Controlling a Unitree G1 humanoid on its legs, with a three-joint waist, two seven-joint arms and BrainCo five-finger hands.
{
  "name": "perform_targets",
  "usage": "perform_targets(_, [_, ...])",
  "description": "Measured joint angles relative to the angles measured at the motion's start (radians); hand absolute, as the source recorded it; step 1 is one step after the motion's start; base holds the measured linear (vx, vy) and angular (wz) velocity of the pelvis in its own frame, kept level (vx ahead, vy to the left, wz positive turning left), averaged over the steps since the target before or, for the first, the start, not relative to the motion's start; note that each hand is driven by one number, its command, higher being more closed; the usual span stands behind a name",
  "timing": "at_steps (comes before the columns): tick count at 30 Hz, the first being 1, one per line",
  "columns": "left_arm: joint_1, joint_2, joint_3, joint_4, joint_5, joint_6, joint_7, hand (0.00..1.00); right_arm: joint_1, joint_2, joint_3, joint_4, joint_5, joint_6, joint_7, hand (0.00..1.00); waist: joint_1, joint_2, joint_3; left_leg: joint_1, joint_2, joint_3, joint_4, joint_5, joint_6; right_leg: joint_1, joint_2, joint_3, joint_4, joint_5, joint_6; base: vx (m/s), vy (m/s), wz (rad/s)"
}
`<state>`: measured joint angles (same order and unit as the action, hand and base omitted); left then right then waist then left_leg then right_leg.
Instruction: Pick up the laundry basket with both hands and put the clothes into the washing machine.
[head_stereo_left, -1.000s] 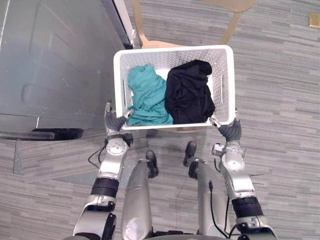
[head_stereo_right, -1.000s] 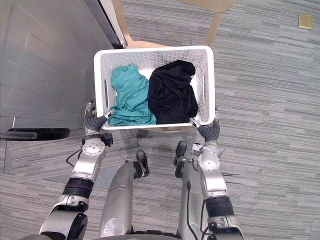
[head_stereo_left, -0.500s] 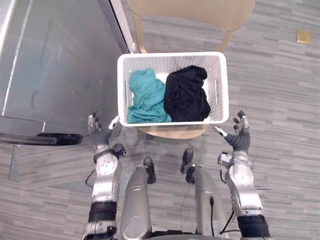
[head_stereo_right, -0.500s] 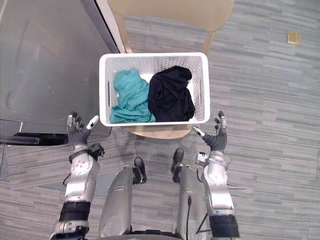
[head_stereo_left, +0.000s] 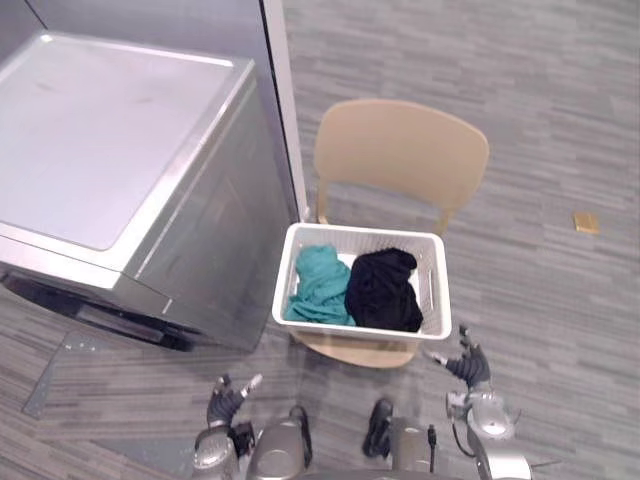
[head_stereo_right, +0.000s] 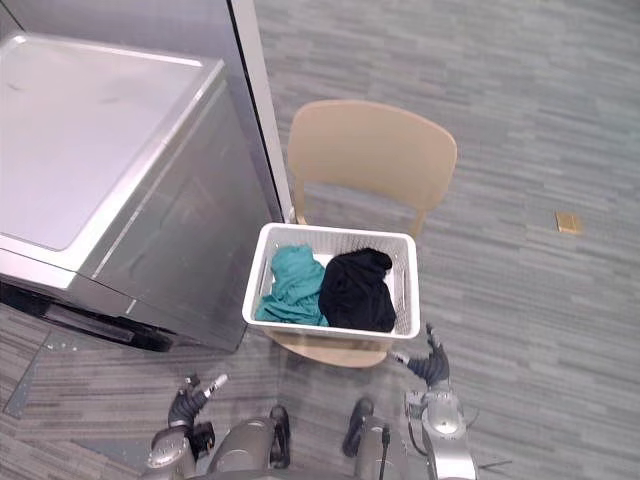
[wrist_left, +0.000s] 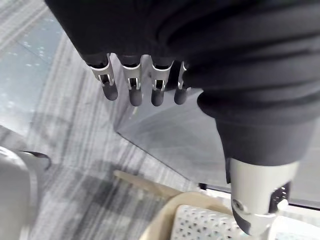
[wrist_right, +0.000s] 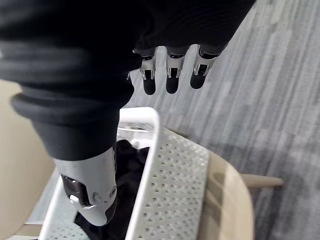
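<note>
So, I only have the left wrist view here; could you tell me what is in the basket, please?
Observer: A teal cloth lies in its left half and a black cloth in its right half.
Operator: Thank you. Is the right robot hand on the basket?
Observer: No. The right robot hand is open, just off the near right corner of the basket and apart from it.
Operator: And does the basket sit squarely on the chair?
Observer: Yes. It rests level on the seat of the chair, and the seat's front edge shows just past the basket's near wall.
</note>
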<state>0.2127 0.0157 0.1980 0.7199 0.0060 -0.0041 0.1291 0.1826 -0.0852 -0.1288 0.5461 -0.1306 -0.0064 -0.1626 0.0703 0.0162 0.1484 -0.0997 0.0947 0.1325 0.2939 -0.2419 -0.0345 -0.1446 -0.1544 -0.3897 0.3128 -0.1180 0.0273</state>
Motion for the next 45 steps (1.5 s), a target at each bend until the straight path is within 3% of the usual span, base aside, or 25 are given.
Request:
perform_targets(4, [0.002, 0.02, 0.011, 0.071, 0.027, -0.001, 0.0, 0.0, -0.01, 0.003, 0.0, 0.118, 0.002, 0.012, 0.014, 0.0, 0.002, -0.001, -0.019, 0.006, -0.016, -0.058, -0.032, 0.02, -0.03, 0.039, -0.009, -0.051, -0.015, -0.001, 0.001, -0.04, -0.018, 0.39])
perform_targets(5, [0.001, 0.022, 0.012, 0.072, 0.029, -0.001, 0.001, 0.0, -0.014, 0.003, 0.0, 0.138, 0.003, 0.013, 0.014, 0.0, 0.002, -0.003, -0.017, -0.003, -0.022, -0.075, -0.032, 0.034, -0.021, 0.039, -0.017, -0.069, -0.006, -0.003, 0.001, -0.05, -0.025, 0.72])
perform_targets(8, [-0.042, 0.023, 0.009, 0.073, 0.035, -0.003, 0.002, 0.0, -0.034, 0.0, -0.02, 0.175, 0.012, 0.014, 0.011, 0.0, 0.0, -0.004, -0.015, -0.093, -0.035, -0.105, -0.01, 0.046, -0.046, 0.007, -0.065, -0.172, 0.033, -0.023, -0.003, -0.1, -0.016, 0.95])
perform_targets(9, [-0.057, 0.023, 0.009, 0.074, 0.034, -0.004, 0.002, 0.0, -0.056, 0.0, -0.039, 0.191, 0.016, 0.015, 0.009, 0.0, 0.001, -0.019, -0.01, -0.124, 0.005, -0.024, 0.014, 0.048, -0.036, -0.012, -0.083, -0.208, 0.03, -0.013, -0.016, -0.12, 0.012, 0.99])
perform_targets(11, [-0.075, 0.026, 0.005, 0.077, 0.035, -0.002, 0.002, 0.0, -0.097, -0.003, -0.061, 0.222, 0.015, 0.014, 0.009, 0.0, -0.001, -0.011, -0.003, -0.155, 0.086, 0.105, 0.083, 0.045, -0.029, -0.018, -0.115, -0.254, 0.041, -0.005, -0.017, -0.08, 0.081, 0.88])
perform_targets(12, [-0.083, 0.028, 0.0, 0.094, 0.035, -0.004, 0.003, 0.0, -0.111, -0.022, -0.083, 0.239, 0.015, 0.015, 0.007, 0.0, -0.004, -0.02, 0.002, -0.153, 0.139, 0.146, 0.122, 0.044, -0.028, -0.01, -0.146, -0.282, 0.044, 0.004, -0.002, -0.08, 0.148, 0.87])
perform_targets(15, [-0.11, 0.039, -0.008, 0.138, 0.044, -0.004, 0.004, 0.0, -0.128, -0.058, -0.089, 0.281, 0.015, 0.015, -0.004, 0.0, -0.02, -0.015, 0.0, -0.103, 0.242, 0.183, 0.118, 0.045, -0.029, 0.031, -0.21, -0.329, 0.029, 0.043, 0.054, -0.06, 0.318, 0.78])
perform_targets(16, [-0.111, 0.043, -0.013, 0.139, 0.046, -0.004, 0.004, 0.0, -0.138, -0.071, -0.089, 0.297, 0.015, 0.016, -0.008, 0.0, -0.034, -0.008, -0.004, -0.086, 0.258, 0.185, 0.074, 0.066, -0.011, 0.039, -0.228, -0.341, 0.025, 0.057, 0.077, -0.03, 0.431, 0.7])
perform_targets(17, [-0.116, 0.042, -0.038, 0.143, 0.046, -0.004, 0.005, 0.0, -0.14, -0.098, -0.09, 0.298, 0.015, 0.017, -0.009, 0.0, -0.04, 0.03, -0.02, -0.064, 0.278, 0.18, 0.0, 0.177, 0.041, 0.042, -0.231, -0.355, 0.012, 0.084, 0.104, 0.01, 0.49, 0.63])
perform_targets(18, [-0.128, 0.05, -0.069, 0.16, 0.046, -0.006, 0.005, 0.0, -0.151, -0.117, -0.102, 0.323, 0.015, 0.017, -0.009, 0.0, -0.049, 0.049, -0.023, -0.046, 0.253, 0.163, -0.043, 0.181, -0.127, 0.044, -0.253, -0.35, 0.004, 0.116, 0.139, 0.02, 0.519, 0.56])
perform_targets(20, [-0.163, 0.103, -0.102, 0.173, 0.048, -0.007, 0.004, 0.0, -0.169, -0.064, -0.11, 0.344, 0.016, 0.026, -0.005, 0.0, -0.058, -0.008, -0.005, -0.065, 0.155, 0.136, -0.033, 0.174, -0.082, 0.052, -0.288, -0.272, -0.052, 0.132, 0.16, 0.01, 0.485, 0.78])
perform_targets(21, [-0.172, 0.13, -0.12, 0.172, 0.057, -0.009, 0.004, 0.0, -0.154, -0.036, -0.109, 0.353, 0.015, 0.028, -0.004, 0.0, -0.059, -0.04, -0.004, -0.079, 0.105, 0.123, 0.002, 0.154, -0.06, 0.062, -0.321, -0.227, -0.055, 0.157, 0.147, 0.0, 0.351, 0.79])
perform_targets(22, [-0.169, 0.136, -0.121, 0.173, 0.059, -0.011, 0.004, 0.0, -0.153, -0.028, -0.109, 0.358, 0.015, 0.032, -0.003, 0.0, -0.054, -0.042, -0.004, -0.079, 0.09, 0.121, 0.019, 0.135, -0.047, 0.066, -0.34, -0.219, -0.047, 0.167, 0.135, 0.03, 0.292, 0.43])
perform_targets(24, [-0.144, 0.14, -0.117, 0.173, 0.068, -0.014, 0.006, 0.0, -0.182, -0.029, -0.094, 0.373, 0.015, 0.037, 0.008, 0.0, -0.05, -0.033, -0.002, -0.069, 0.06, 0.124, 0.038, 0.097, -0.018, 0.039, -0.383, -0.192, 0.025, 0.218, -0.011, 0.02, 0.262, 0.03])
perform_targets(25, [-0.134, 0.139, -0.121, 0.172, 0.068, -0.015, 0.006, 0.0, -0.211, -0.031, -0.083, 0.373, 0.015, 0.038, 0.011, 0.0, -0.057, -0.011, 0.011, -0.05, 0.047, 0.118, 0.019, 0.097, -0.003, -0.027, -0.383, -0.113, 0.124, 0.203, -0.113, 0.01, 0.251, 0.03])
perform_targets(26, [-0.13, 0.144, -0.127, 0.173, 0.067, -0.014, 0.007, 0.0, -0.22, -0.026, -0.056, 0.373, 0.015, 0.037, 0.011, 0.0, -0.059, -0.003, 0.018, -0.037, 0.054, 0.108, -0.012, 0.106, 0.009, -0.076, -0.292, 0.005, 0.183, 0.089, -0.011, 0.02, 0.134, 0.15])
perform_targets(27, [-0.129, 0.154, -0.127, 0.173, 0.067, -0.014, 0.007, 0.0, -0.225, -0.023, -0.035, 0.372, 0.016, 0.034, 0.012, 0.0, -0.058, 0.004, 0.024, -0.03, 0.052, 0.109, -0.028, 0.113, 0.015, -0.094, -0.203, 0.065, 0.193, 0.031, 0.002, 0.03, 0.031, 0.22])
perform_targets(28, [-0.131, 0.154, -0.126, 0.173, 0.067, -0.015, 0.009, 0.0, -0.238, -0.024, -0.02, 0.371, 0.017, 0.033, 0.012, 0.0, -0.056, -0.011, 0.033, -0.003, 0.041, 0.106, -0.056, 0.124, 0.017, -0.09, -0.119, 0.11, 0.168, -0.044, 0.003, 0.03, -0.002, 0.21])
perform_targets(30, [-0.135, 0.147, -0.125, 0.178, 0.066, -0.015, 0.01, 0.0, -0.246, -0.027, -0.008, 0.358, 0.023, 0.032, 0.01, 0.0, -0.063, 0.003, 0.044, 0.002, 0.032, 0.061, -0.078, 0.14, 0.01, -0.051, -0.029, 0.196, 0.06, -0.07, 0.036, 0.05, 0.002, 0.42])
perform_targets(32, [-0.156, 0.123, -0.126, 0.174, 0.072, -0.017, 0.012, 0.0, -0.243, -0.029, 0.022, 0.313, 0.023, 0.033, 0.007, 0.0, -0.061, 0.017, 0.054, -0.011, 0.017, 0.027, -0.105, 0.171, -0.001, -0.038, -0.018, 0.185, 0.038, -0.05, 0.043, 0.06, 0.002, 0.55])
perform_targets(34, [-0.16, 0.106, -0.126, 0.166, 0.074, -0.024, 0.026, 0.0, -0.227, -0.025, 0.088, 0.248, 0.023, 0.033, 0.009, 0.0, -0.06, 0.015, 0.057, -0.015, 0.008, -0.008, -0.136, 0.199, -0.01, -0.047, -0.018, 0.197, 0.06, -0.058, 0.051, 0.05, -0.064, 0.61])
perform_targets(38, [-0.147, 0.078, -0.12, 0.143, 0.071, -0.028, 0.032, 0.0, -0.282, 0.016, 0.209, 0.144, 0.022, 0.022, 0.014, 0.0, -0.046, 0.012, 0.06, -0.033, 0.009, -0.08, -0.195, 0.271, -0.038, -0.032, -0.022, 0.111, 0.06, -0.075, 0.04, 0.01, -0.085, 0.63])
perform_targets(45, [-0.11, 0.036, -0.102, 0.07, 0.064, -0.027, 0.053, 0.0, -0.391, 0.058, 0.306, -0.017, 0.023, 0.004, 0.01, 0.0, 0.022, 0.01, 0.071, -0.094, 0.008, -0.104, -0.232, 0.334, -0.036, -0.063, -0.035, 0.043, 0.067, -0.093, 0.028, -0.08, -0.031, 0.34])
